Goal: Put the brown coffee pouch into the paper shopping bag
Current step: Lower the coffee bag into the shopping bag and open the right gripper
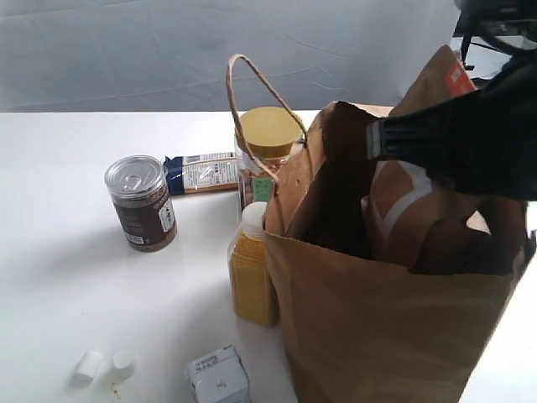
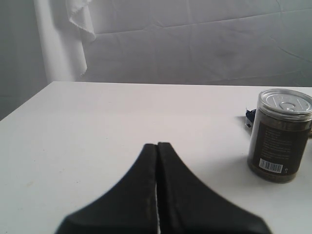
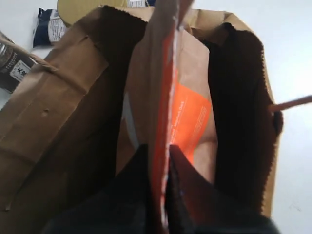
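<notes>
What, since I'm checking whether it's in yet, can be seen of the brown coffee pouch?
The brown coffee pouch is a flat kraft-paper pouch with a bright orange label carrying small pale print. It stands roughly upright, edge-on to the right wrist camera. Its lower part is inside the open mouth of the paper shopping bag and its top corner pokes above the rim. The right pincer is clamped on its top edge. Whether its base rests on the bag floor is hidden.

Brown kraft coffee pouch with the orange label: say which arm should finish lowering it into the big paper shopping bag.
Right. The right gripper is shut on the pouch, partly inside the bag; the left gripper is shut, empty, over by the dark cylindrical can.
</notes>
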Controlling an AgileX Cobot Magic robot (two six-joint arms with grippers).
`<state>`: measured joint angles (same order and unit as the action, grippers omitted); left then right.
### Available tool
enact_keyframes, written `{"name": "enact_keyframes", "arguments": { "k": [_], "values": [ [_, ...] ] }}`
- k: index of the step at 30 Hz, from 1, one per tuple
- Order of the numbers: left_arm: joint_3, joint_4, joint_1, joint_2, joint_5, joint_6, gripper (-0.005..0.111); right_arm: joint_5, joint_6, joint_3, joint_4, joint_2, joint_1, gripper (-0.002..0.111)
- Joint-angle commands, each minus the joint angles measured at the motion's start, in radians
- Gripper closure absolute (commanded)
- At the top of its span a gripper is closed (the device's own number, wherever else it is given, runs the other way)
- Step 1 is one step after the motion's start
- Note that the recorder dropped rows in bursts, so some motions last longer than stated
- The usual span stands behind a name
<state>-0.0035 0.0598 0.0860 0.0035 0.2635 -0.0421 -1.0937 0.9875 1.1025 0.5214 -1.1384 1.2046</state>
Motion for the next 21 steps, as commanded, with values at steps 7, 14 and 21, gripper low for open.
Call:
{"name": "enact_keyframes", "arguments": {
  "k": [7, 14, 21],
  "values": [
    [0.004, 0.004, 0.004, -0.003, -0.004, -0.003, 0.107, 0.099, 0.006, -0.012, -0.003, -0.018, -0.009, 0.05],
    [0.004, 0.004, 0.004, -0.003, -0.004, -0.003, 0.107, 0.081, 0.007, 0.021, -0.038, 0.044, -0.009, 0.067],
    [0.004, 0.004, 0.004, -0.003, -0.004, -0.003, 0.107, 0.114, -0.131, 0.127, -0.052, 0.192, -0.009, 0.108]
  ]
}}
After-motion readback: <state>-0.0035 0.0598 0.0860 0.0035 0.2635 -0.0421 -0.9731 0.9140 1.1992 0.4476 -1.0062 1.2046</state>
